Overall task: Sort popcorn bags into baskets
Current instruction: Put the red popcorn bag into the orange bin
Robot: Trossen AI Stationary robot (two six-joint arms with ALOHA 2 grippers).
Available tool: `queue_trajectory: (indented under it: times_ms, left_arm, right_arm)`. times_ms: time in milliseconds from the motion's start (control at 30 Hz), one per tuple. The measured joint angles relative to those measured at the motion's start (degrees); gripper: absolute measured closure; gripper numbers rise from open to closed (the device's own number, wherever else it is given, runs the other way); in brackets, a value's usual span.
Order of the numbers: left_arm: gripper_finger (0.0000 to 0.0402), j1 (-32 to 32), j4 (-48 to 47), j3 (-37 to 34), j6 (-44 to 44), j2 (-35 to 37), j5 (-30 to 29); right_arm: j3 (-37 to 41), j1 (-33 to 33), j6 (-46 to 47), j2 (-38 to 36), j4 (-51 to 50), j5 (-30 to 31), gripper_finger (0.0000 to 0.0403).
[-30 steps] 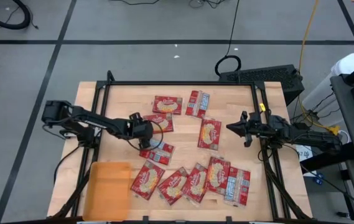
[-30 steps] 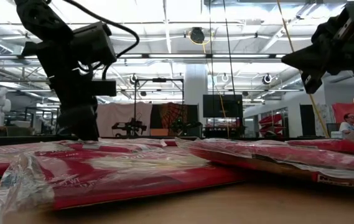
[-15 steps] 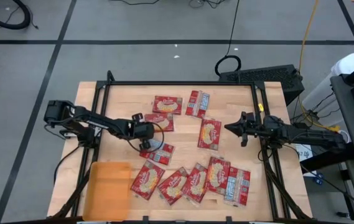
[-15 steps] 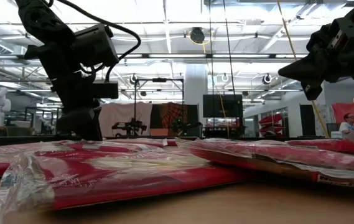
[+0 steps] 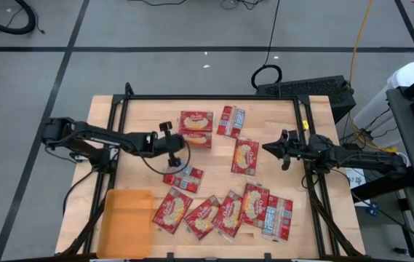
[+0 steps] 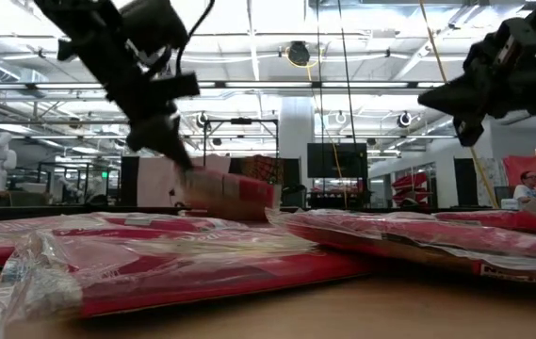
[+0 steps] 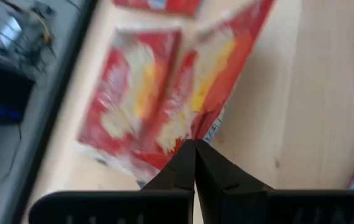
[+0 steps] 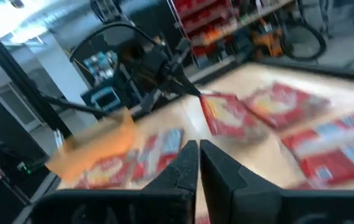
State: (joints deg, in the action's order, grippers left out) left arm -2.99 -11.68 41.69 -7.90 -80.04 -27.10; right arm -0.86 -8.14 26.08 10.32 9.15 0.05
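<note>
High view: the left tool (image 5: 180, 140) is clamped on the edge of one popcorn bag (image 5: 195, 138), which sits over the upper middle of the table (image 5: 105, 116) beside a second bag. The held bag's long axis runs roughly across the table, away from the tool toward the right arm. The orange basket (image 5: 126, 220) lies well apart, at the table's near left corner. The right tool (image 5: 268, 148) hovers at the right side with fingers together, holding nothing.

Low view: the held popcorn bag (image 6: 230, 193) hangs clear of the table, tilted down from the tool (image 6: 181, 160), and keeps its flat shape. Judged from this, the bag is light and fairly stiff, though its film is probably slippery.

Left wrist view: the fingers (image 7: 183, 162) pinch the bag (image 7: 208, 81) by its long side edge, near a corner, a sound place to take hold.

Right wrist view: the right tool's fingers (image 8: 186, 165) are nearly touching; the lifted bag (image 8: 226, 115) shows beyond them.
</note>
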Motion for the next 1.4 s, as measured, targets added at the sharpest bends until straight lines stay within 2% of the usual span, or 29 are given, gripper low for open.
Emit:
queue_trajectory:
  times_ms: [167,267,467,633,800,933,1000,1167,1400]
  left_arm:
    - [0.0399,-1.14,0.19,2.91,-1.34,2.27,0.01]
    - [0.0400,-1.49,1.23,3.66,-1.42,2.33,0.05]
    - [0.0400,-1.54,2.44,3.70,-0.57,2.33,1.66]
    - [0.0401,-1.54,2.47,3.70,0.04,2.33,1.72]
    - [0.0401,-1.58,2.48,3.70,0.00,2.33,2.05]
    - [0.0401,-1.63,2.56,3.70,0.20,2.33,3.09]
    - [0.0401,-1.63,2.56,3.70,0.53,2.33,3.19]
    - [0.0396,-1.65,1.32,3.70,3.60,2.33,3.26]
    - [0.0362,-2.37,0.37,1.90,11.15,0.11,4.49]
  right_arm:
    - [-2.17,0.13,-0.30,6.53,3.63,0.65,0.0338]
    - [-4.46,1.92,-2.19,14.05,5.38,4.23,0.0304]
    - [-12.34,8.24,-10.14,36.04,15.91,12.74,0.0236]
    - [-24.07,10.97,-18.24,56.71,17.87,19.44,0.0194]
    - [-36.10,10.26,-23.02,73.77,17.73,21.17,0.0179]
    - [-43.90,9.06,-28.19,83.73,17.57,22.68,0.0179]
    - [-46.98,8.31,-30.70,87.59,17.83,22.17,0.0179]
    - [-50.31,7.30,-32.60,93.36,16.50,14.96,0.0179]
    - [-50.40,7.41,-33.62,92.11,5.59,15.16,0.0179]
